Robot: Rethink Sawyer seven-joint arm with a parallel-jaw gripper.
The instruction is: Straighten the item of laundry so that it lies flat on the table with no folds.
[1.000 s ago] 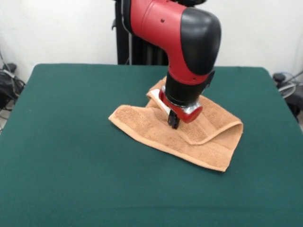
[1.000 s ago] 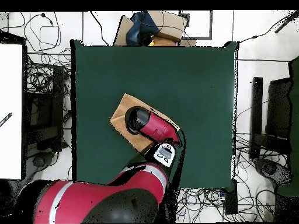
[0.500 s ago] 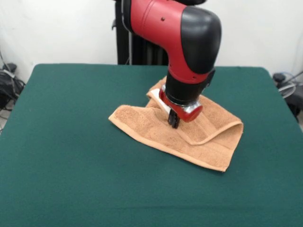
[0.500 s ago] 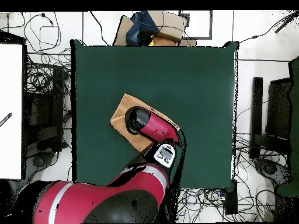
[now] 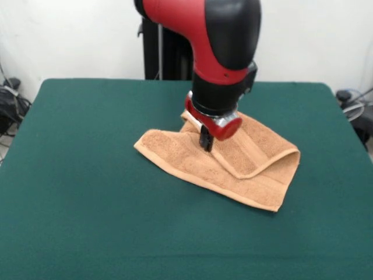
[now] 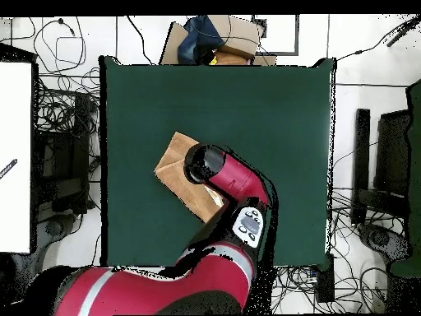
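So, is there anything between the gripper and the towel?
Nothing visible. In the front view the gripper hangs directly over the folded towel, near its raised fold, with no other object between them. The table around the towel holds no other object.

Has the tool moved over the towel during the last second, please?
Yes. In the front view the tool has risen and shifted slightly left and toward the table's far edge; the towel lies as before.

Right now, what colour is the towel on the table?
Light orange-brown; the towel shows best in the front view, on the dark green table.
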